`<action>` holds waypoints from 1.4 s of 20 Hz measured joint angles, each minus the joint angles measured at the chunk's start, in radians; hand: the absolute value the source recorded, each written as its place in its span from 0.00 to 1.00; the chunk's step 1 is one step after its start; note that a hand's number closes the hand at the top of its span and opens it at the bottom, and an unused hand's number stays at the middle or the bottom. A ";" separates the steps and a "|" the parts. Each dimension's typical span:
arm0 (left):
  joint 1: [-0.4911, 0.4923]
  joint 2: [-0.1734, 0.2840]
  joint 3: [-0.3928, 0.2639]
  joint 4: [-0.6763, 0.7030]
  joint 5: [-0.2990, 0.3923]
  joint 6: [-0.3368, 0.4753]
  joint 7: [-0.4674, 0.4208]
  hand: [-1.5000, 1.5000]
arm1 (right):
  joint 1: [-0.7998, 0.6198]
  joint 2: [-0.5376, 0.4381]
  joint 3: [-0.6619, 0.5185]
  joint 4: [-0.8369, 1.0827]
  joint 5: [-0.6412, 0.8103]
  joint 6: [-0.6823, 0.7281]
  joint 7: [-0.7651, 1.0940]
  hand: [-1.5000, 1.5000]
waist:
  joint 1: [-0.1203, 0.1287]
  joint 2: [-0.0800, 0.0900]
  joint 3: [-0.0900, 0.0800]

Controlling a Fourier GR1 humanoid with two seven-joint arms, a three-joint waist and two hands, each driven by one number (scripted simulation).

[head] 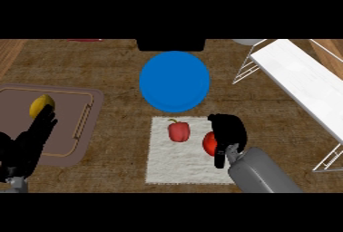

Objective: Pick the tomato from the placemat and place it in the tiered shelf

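- We see our right hand (226, 132) at the right edge of the white placemat (167, 167), fingers curled around the tomato (209, 144), which sits on the mat mostly hidden under the hand.
- One red pepper (178, 131) stands just left of the tomato on the same mat, apart from the hand.
- Beyond the mat lies one blue plate (174, 81), close to the mat's far edge.
- Right of the mat, across a strip of bare brown counter (120, 68), stands the white tiered shelf (301, 81) with its wire legs.
- Left of the mat is one brown tray (74, 118) holding one yellow lemon (41, 105).
- Our left hand (30, 145) rests over the tray's near side, fingers straight and relaxed, holding nothing.
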 measured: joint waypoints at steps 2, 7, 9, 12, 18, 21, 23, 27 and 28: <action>-0.005 -0.008 0.004 0.003 -0.010 -0.003 0.002 0.50 | 0.003 0.013 -0.029 0.017 0.012 0.001 -0.028 1.00 | 0.000 -0.002 -0.001; 0.003 -0.008 0.026 -0.010 -0.015 -0.023 0.002 0.50 | -0.004 0.023 -0.049 0.064 0.079 -0.016 -0.112 1.00 | 0.001 -0.010 -0.005; 0.008 -0.012 0.033 -0.021 -0.017 -0.028 0.011 0.50 | 0.015 0.028 -0.048 0.043 0.108 -0.014 -0.120 1.00 | 0.000 -0.010 -0.006; 0.014 -0.023 0.038 -0.027 -0.025 -0.034 0.010 0.50 | 0.028 0.040 -0.049 0.015 0.156 -0.013 -0.124 1.00 | -0.001 -0.008 -0.004; 0.001 -0.019 0.060 -0.020 -0.027 -0.051 0.023 0.50 | 0.026 0.037 -0.087 -0.044 0.216 -0.042 -0.147 1.00 | -0.002 -0.003 -0.001; 0.001 -0.020 0.063 -0.019 -0.028 -0.050 0.021 0.50 | 0.009 0.066 -0.153 -0.048 0.255 -0.110 -0.034 1.00 | -0.004 -0.002 -0.001; 0.001 -0.023 0.062 -0.018 -0.030 -0.048 0.022 0.50 | -0.013 0.083 -0.217 -0.049 0.286 -0.161 0.069 1.00 | -0.008 -0.002 0.000; -0.004 -0.028 0.054 -0.031 -0.037 -0.040 0.038 0.50 | -0.078 0.131 -0.285 -0.085 0.366 -0.207 0.226 1.00 | -0.007 -0.003 0.000; -0.002 -0.033 0.052 -0.020 -0.042 -0.039 0.024 0.50 | -0.091 0.140 -0.294 -0.108 0.386 -0.211 0.244 1.00 | -0.009 -0.004 0.000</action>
